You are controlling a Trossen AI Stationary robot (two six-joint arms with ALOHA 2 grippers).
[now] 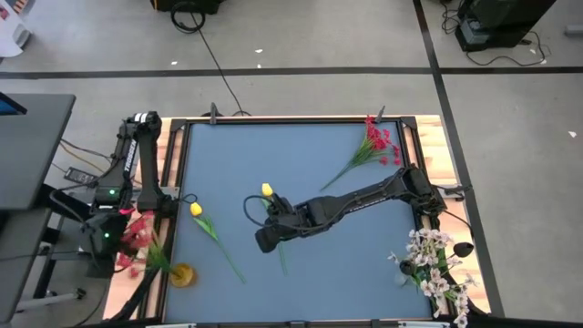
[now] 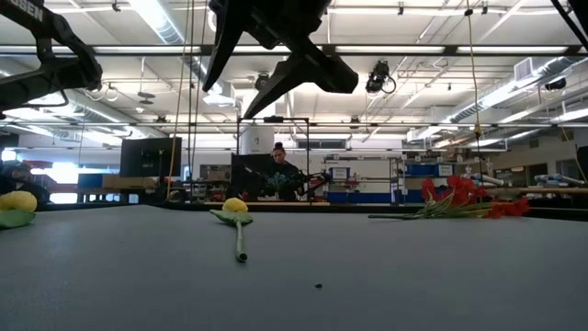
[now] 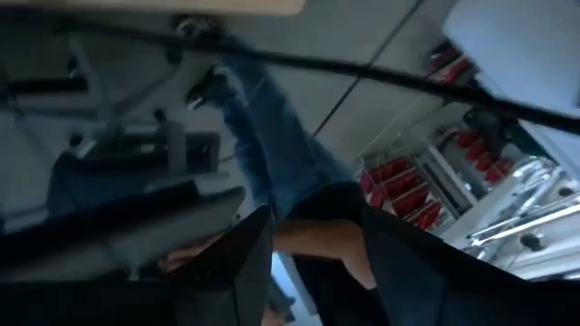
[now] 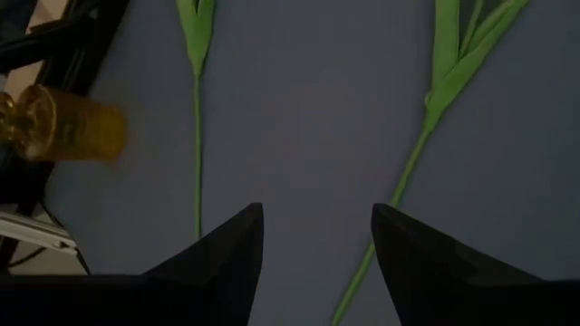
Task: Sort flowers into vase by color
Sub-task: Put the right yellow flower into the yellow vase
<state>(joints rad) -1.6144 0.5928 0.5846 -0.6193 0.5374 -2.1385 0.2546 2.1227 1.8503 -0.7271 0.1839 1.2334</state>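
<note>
Wide workshop behind (image 2: 386,138): strip lights, shelving, a seated person (image 2: 280,170). Blue-grey table (image 1: 301,164), wood-edged. Right gripper (image 1: 266,239) hovered mid-table, fingers apart, empty, over one tulip (image 1: 267,191). Left gripper (image 3: 313,272) at the left edge, aimed off the table; part open. Red flowers (image 1: 378,141) far right; white spray (image 1: 437,264) near right; second tulip (image 1: 197,210) left. Amber vase (image 1: 182,274) near left.

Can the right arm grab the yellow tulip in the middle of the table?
Probably yes. The right gripper hangs open just above the tulip, over its stem, and nothing lies between them.
</note>
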